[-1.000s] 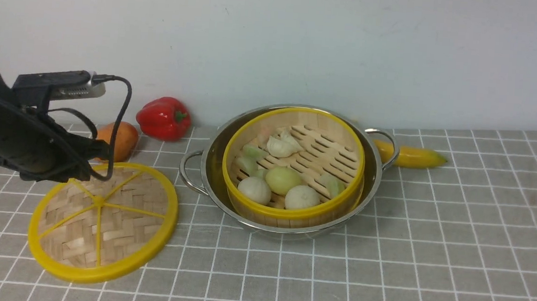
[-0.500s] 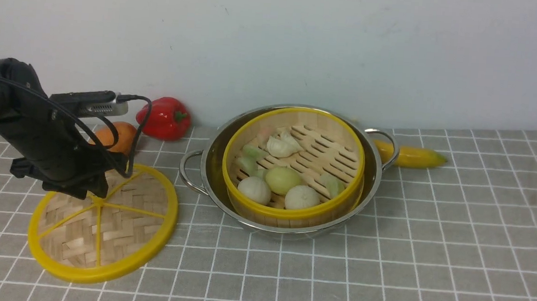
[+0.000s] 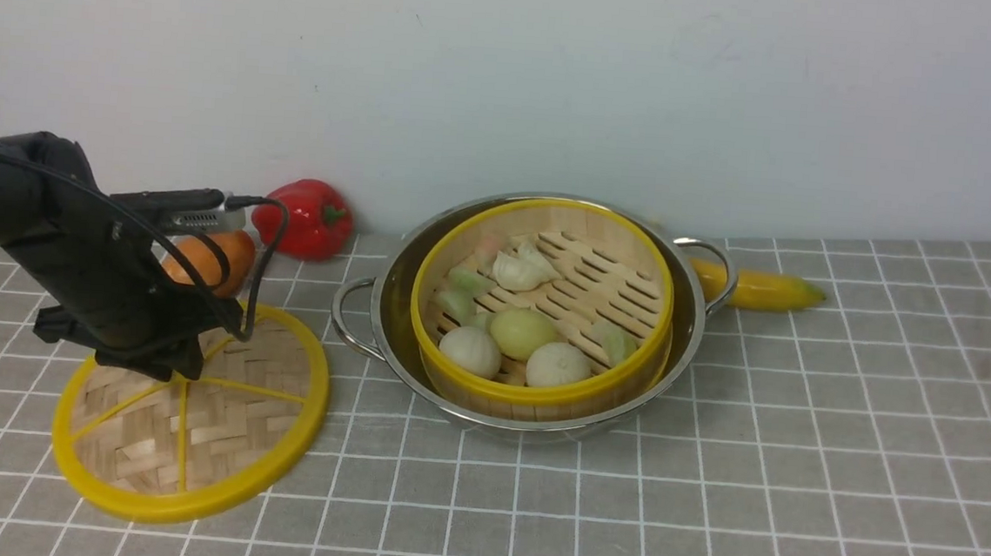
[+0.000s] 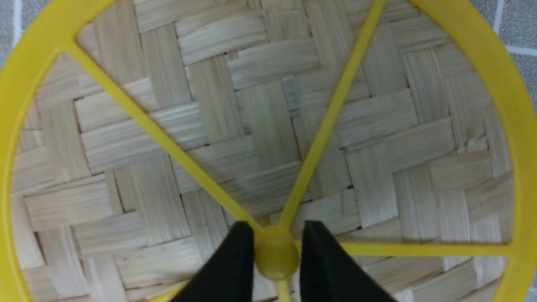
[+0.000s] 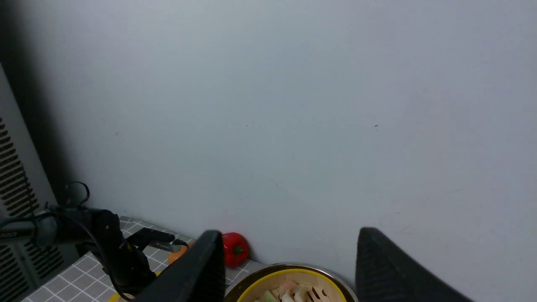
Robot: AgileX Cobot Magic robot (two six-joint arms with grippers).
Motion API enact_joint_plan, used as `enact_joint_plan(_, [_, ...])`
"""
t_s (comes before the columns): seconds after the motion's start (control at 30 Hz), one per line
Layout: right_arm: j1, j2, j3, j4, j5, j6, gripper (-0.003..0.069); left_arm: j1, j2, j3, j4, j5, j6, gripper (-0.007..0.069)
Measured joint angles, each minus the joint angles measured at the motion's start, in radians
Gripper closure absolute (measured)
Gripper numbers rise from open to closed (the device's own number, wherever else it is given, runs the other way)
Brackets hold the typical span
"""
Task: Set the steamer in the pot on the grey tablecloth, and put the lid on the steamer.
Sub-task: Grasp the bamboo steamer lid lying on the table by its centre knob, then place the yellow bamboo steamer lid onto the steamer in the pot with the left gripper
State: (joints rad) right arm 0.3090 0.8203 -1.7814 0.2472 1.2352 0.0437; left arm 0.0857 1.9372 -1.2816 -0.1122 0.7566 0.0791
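One round lid is lying flat on the grey tablecloth, on the robot's left side of the pot. Its little yellow knob is sitting between the fingertips of the left gripper, and they are pinching it from both sides. That knob is looking small and smooth, so the lid could be slipping out if the pinch is too weak or too high up. The lid is wide, and only its middle is being held, so it could be tipping or swinging when it goes up. Close by, a red pepper and an orange thing are sitting behind the lid, and the arm could be bumping them if it swings wide. Farther over, the steamer is already resting in the pot, with its top open and food inside. If the lid is coming in too low, its edge could be knocking the steamer's rim or the pot's wire handle. If it is landing off-center, it could be sitting crooked. The right gripper is holding nothing, with its fingers spread wide.
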Motion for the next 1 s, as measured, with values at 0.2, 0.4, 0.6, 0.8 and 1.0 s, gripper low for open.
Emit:
enact_joint_plan(0.2, [0.0,-0.001,0.0,0.002,0.0,0.003,0.0237,0.0,-0.013,-0.092,0.103,0.146,-0.017,0.0512])
enact_joint_plan(0.4, [0.0,-0.001,0.0,0.002,0.0,0.009,0.0237,-0.04,-0.072,-0.32,0.152,0.286,-0.032,0.0512])
enact_joint_plan(0.6, [0.0,-0.001,0.0,0.002,0.0,0.031,0.0237,-0.292,-0.028,-0.519,0.079,0.289,0.019,0.0512])
enact_joint_plan(0.8, [0.0,-0.001,0.0,0.002,0.0,0.064,0.0237,-0.489,0.09,-0.648,0.06,0.255,0.023,0.0512])
enact_joint_plan(1.0, [0.0,-0.001,0.0,0.005,0.0,0.079,0.0237,-0.537,0.189,-0.709,0.055,0.252,0.027,0.0512])
